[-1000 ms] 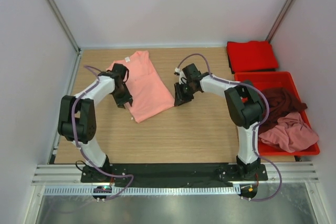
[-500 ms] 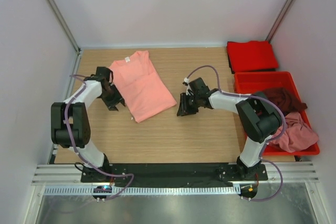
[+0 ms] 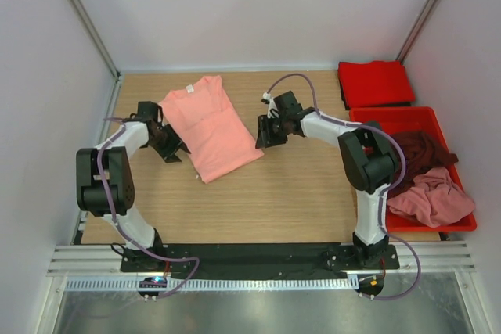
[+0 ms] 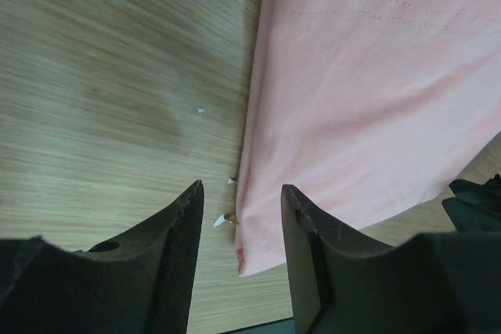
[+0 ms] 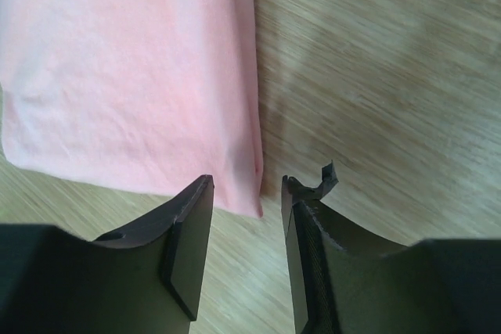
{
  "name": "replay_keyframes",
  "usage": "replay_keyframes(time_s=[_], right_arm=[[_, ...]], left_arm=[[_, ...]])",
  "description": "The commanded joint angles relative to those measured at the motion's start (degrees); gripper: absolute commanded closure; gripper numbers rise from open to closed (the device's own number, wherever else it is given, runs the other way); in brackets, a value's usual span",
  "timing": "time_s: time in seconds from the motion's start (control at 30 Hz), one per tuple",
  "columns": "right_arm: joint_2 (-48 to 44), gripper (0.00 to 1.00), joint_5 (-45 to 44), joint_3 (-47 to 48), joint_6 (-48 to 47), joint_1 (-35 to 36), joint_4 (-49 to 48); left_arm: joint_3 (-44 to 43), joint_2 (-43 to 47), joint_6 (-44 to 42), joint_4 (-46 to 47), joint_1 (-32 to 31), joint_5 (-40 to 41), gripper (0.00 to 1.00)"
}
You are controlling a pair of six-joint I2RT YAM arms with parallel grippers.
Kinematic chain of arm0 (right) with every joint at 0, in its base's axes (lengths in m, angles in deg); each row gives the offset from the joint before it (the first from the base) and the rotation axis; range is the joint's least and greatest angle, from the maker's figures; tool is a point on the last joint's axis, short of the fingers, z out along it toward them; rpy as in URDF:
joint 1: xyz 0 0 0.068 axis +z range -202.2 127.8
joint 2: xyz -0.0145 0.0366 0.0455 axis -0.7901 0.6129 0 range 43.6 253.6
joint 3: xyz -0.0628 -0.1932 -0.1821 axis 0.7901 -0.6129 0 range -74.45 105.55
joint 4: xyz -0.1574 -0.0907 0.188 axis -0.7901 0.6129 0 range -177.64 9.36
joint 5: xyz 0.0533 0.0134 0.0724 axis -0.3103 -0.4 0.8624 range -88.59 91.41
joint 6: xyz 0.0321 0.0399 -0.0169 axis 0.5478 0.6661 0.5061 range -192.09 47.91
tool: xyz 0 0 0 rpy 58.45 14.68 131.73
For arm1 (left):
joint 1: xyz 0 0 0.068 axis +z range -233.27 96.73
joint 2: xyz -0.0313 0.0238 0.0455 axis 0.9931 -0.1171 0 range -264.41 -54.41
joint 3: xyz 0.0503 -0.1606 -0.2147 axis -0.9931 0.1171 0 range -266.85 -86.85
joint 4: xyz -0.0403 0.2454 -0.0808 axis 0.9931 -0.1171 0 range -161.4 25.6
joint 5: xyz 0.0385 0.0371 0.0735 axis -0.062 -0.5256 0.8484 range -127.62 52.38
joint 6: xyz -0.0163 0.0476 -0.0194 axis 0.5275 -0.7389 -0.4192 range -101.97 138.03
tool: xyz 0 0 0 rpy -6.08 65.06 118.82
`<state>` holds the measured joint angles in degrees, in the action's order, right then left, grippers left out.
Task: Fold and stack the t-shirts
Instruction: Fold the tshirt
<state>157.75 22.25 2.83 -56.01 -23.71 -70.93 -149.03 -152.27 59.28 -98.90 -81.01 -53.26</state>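
Salmon-pink t-shirt [image 3: 213, 124] | tag [image 3: 188, 89] unreadable | left end effector [image 4: 240, 189], right end effector [image 5: 246, 181]: jaws apart

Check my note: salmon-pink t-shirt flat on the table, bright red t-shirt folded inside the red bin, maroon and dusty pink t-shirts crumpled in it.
One error: the folded bright red t-shirt lies outside the red bin, just beyond its far wall, as the top external view shows. The salmon-pink t-shirt, maroon t-shirt and dusty pink t-shirt are as you noted.
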Motion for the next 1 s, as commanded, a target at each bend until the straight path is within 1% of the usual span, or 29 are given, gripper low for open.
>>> replay_keyframes(time_s=[0.0, 0.03, 0.13, 0.17, 0.23, 0.27, 0.33, 0.43, 0.47, 0.5, 0.53, 0.57, 0.6, 0.67, 0.7, 0.73, 0.8, 0.87, 0.9, 0.97], right_arm=[[2.1, 0.54, 0.6, 4.2, -4.0, 0.2, 3.3], [2.4, 0.55, 0.9, 4.5, -4.3, 0.2, 3.4], [3.4, 0.63, 1.7, 4.6, -4.4, 0.2, 3.4], [3.4, 0.70, 2.0, 4.4, -4.3, 0.2, 3.2], [2.4, 0.78, 2.2, 2.7, -3.5, 0.2, 1.8], [2.0, 0.89, 2.6, 2.0, -3.3, 0.2, 1.5], [0.7, 0.99, 2.8, -0.6, -2.1, 0.1, 0.1], [-2.5, 0.99, 0.9, -5.8, 2.1, 0.1, -2.2], [-5.2, 0.99, 0.1, -7.7, 3.5, 0.2, -3.5], [-6.6, 0.99, -0.5, -12.2, 4.9, 0.2, -4.6], [-8.4, 0.99, -1.1, -14.7, 8.8, 0.2, -6.8], [-11.4, 0.99, -1.3, -17.3, 10.7, 0.3, -8.2], [-13.1, 0.99, -2.1, -22.2, 12.5, 0.5, -10.1], [-15.8, 0.99, -5.2, -26.5, 16.3, 2.3, -10.6], [-18.1, 0.99, -6.8, -30.5, 17.7, 3.0, -11.9], [-19.0, 0.99, -6.9, -32.3, 20.7, 4.0, -12.7], [-21.5, 0.99, -6.8, -37.3, 23.0, 4.7, -15.8], [-22.9, 0.96, -7.6, -39.6, 24.6, 5.7, -16.4], [-24.3, 0.90, -8.4, -40.7, 24.7, 5.9, -17.8], [-25.8, 0.85, -9.2, -41.4, 24.6, 5.8, -17.4]], left_arm=[[2.3, 0.6, 1.0, 2.1, -0.7, -2.6, 0.55], [3.4, 0.9, 1.0, 2.2, -0.9, -2.7, 0.55], [5.1, 2.0, 0.8, 2.9, -1.6, -2.7, 0.54], [5.8, 1.9, 0.7, 3.1, -1.6, -2.4, 0.54], [5.8, 0.5, 0.5, 3.1, -1.6, -1.5, 0.54], [5.6, 0.0, 0.5, 3.0, -1.6, -1.2, 0.54], [4.9, -1.1, 1.0, 2.9, -1.6, -1.3, 0.54], [4.1, -1.3, 2.3, 3.6, -1.6, -1.2, 0.54], [3.8, -0.7, 2.4, 3.0, -1.7, -0.4, 0.54], [2.9, -0.1, 1.9, 2.3, -1.7, 2.1, 0.54], [2.2, 0.4, 1.4, 1.1, -1.7, 4.0, 0.55], [1.5, 1.7, 0.6, -1.6, -1.7, 5.6, 0.54], [1.3, 2.6, -0.6, -2.7, -1.7, 8.1, 0.54], [2.3, 4.7, -1.4, -4.3, -1.7, 8.8, 0.55], [3.6, 7.7, -1.6, -4.3, -3.5, 8.6, 0.55], [6.2, 9.2, -2.0, -4.1, -3.9, 7.7, 0.55], [9.0, 13.1, -2.4, -3.2, -6.0, 5.9, 0.55], [12.2, 15.2, -1.8, -2.4, -9.1, 3.6, 0.55], [13.1, 16.7, -1.4, -1.8, -10.2, 2.7, 0.56], [16.2, 18.1, 0.7, 0.7, -12.6, 0.2, 0.56]])
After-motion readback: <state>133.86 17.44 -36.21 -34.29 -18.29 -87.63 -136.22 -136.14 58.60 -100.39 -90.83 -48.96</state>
